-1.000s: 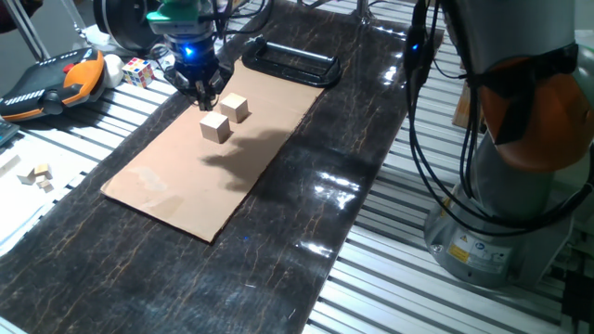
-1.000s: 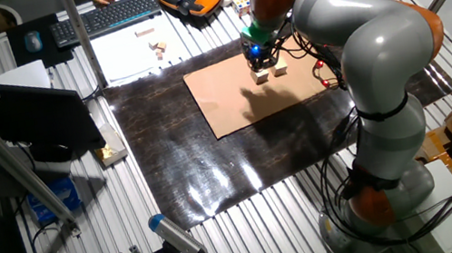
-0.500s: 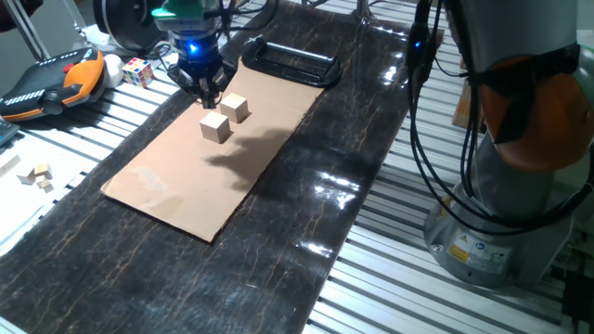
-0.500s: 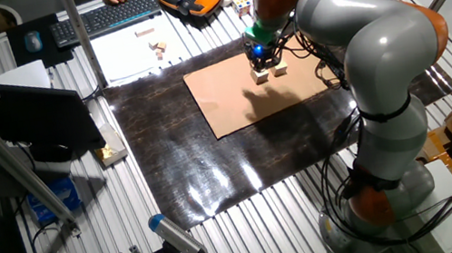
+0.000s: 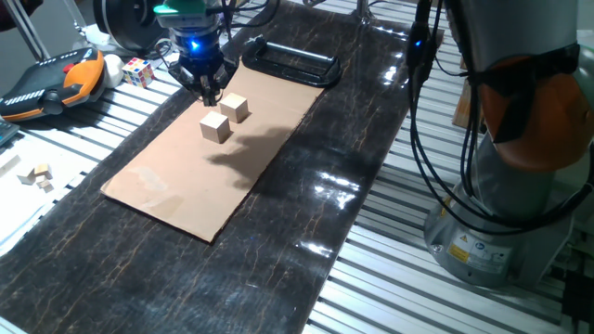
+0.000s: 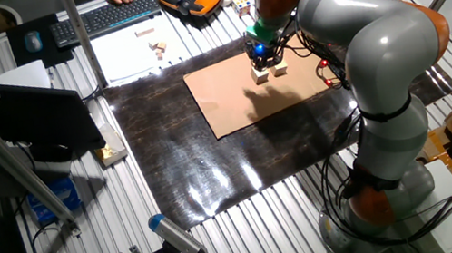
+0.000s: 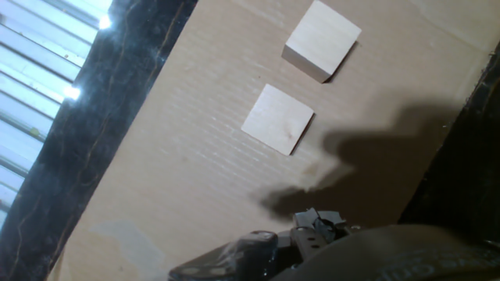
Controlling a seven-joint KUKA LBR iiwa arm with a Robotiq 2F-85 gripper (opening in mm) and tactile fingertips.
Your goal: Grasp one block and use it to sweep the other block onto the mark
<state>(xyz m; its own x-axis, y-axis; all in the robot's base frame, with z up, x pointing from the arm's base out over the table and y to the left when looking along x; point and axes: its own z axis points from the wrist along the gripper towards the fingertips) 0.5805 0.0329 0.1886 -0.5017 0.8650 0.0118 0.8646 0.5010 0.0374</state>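
Two plain wooden blocks lie close together on a tan cardboard sheet (image 5: 176,181): the farther block (image 5: 234,107) and the nearer block (image 5: 216,127). In the hand view they appear as one block (image 7: 320,39) near the top and another block (image 7: 277,119) in the middle. My gripper (image 5: 210,93) hovers well above the cardboard, on the near side of the nearer block, its fingers drawn together with nothing between them. It also shows as the gripper (image 6: 262,59) by the blocks in the other fixed view. I see no mark in any view.
A black rectangular frame (image 5: 290,60) lies just beyond the cardboard's far end. At the far left sit a colour cube (image 5: 137,70) and an orange-black pendant (image 5: 51,82), with small wood pieces (image 5: 37,175) on the slats. The robot base (image 5: 501,213) stands at the right.
My gripper has risen slightly and drifted a little toward the far end of the cardboard. Both blocks stay where they were.
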